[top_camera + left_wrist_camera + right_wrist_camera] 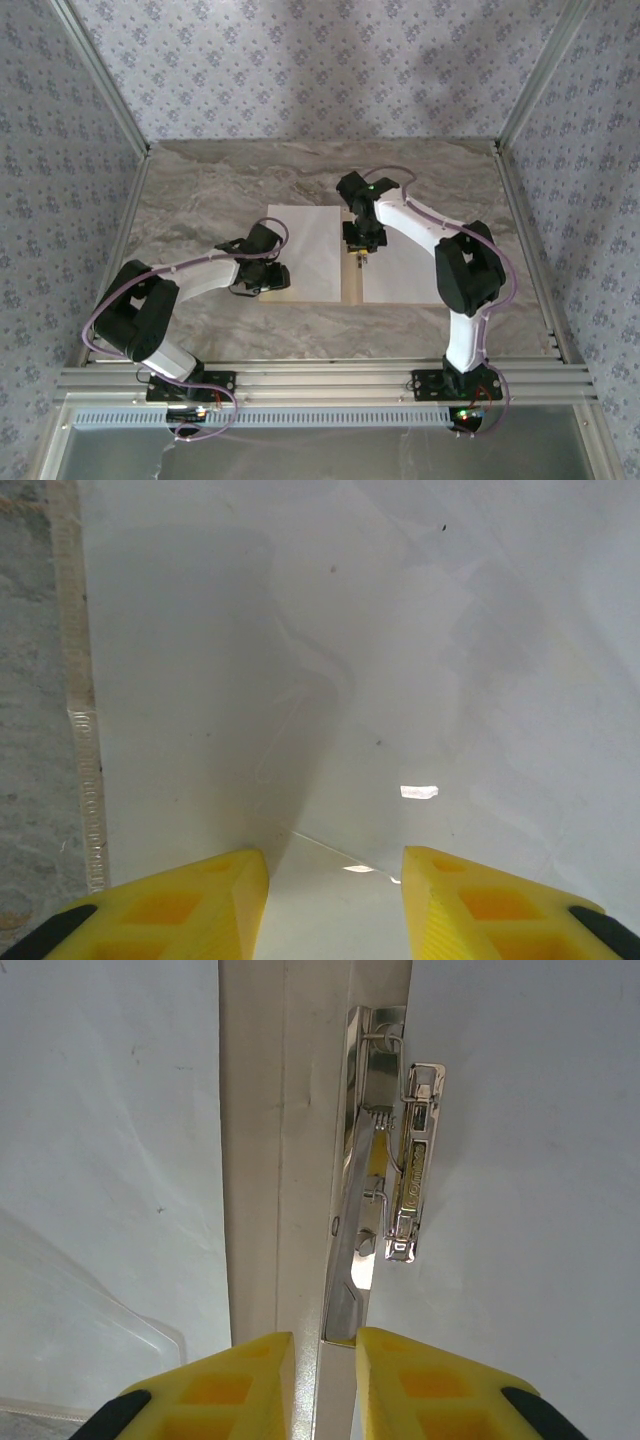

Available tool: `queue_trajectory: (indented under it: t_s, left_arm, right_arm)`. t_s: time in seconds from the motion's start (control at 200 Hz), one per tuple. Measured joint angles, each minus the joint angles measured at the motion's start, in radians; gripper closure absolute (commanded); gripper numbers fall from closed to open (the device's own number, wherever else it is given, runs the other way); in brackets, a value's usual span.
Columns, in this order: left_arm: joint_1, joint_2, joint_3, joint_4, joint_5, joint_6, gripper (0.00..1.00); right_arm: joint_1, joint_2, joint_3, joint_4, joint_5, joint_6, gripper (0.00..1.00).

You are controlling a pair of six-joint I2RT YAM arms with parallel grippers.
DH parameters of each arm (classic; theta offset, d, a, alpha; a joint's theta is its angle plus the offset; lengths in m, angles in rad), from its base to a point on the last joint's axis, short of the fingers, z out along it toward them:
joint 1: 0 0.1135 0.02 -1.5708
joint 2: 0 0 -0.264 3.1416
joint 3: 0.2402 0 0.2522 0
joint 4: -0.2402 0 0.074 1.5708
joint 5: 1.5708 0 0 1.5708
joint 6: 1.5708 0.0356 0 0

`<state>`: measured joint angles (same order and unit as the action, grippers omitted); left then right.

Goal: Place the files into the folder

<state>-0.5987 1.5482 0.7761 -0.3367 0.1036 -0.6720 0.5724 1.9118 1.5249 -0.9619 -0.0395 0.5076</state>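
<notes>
Largest in my feed is the grey marbled worktop (200, 180), walled by patterned panels. On its middle lies the folder (352, 290), opened flat, its tan spine showing as a narrow strip between the two white files (310, 250). One sheet covers the left half and the other (405, 275) covers the right half, both flat and lying inside the folder's outline. In the left wrist view the folder's cardboard edge (82, 680) runs just beside the left sheet's border, with bare worktop beyond it. The left end effector (266, 280) sits at the near left corner of the left sheet. Its yellow fingers (200, 900) stand well apart over the paper, gripping nothing I can see. The right end effector (361, 250) hangs over the spine. Its fingers (430, 1385) are drawn near each other with a slim gap, and the near end of the metal clip (400, 1175) reaches that gap. I cannot tell whether they pinch it. The clip lies along the spine, its lever resting on the right sheet's edge.
</notes>
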Motion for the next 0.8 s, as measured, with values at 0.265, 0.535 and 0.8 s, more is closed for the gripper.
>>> queue_trajectory:
  t_s: [0.265,0.535,0.8]
  left_arm:
    - [0.000,0.000,0.000,0.000,0.000,-0.003,0.57]
    - [0.000,0.000,0.000,0.000,0.000,-0.003,0.57]
    - [0.000,0.000,0.000,0.000,0.000,-0.003,0.57]
  right_arm:
    - [0.000,0.010,0.011,-0.006,0.000,0.000,0.76]
    - [0.000,0.021,0.030,-0.014,0.010,0.000,0.75]
    - [0.000,0.030,0.032,-0.023,0.019,0.000,0.76]
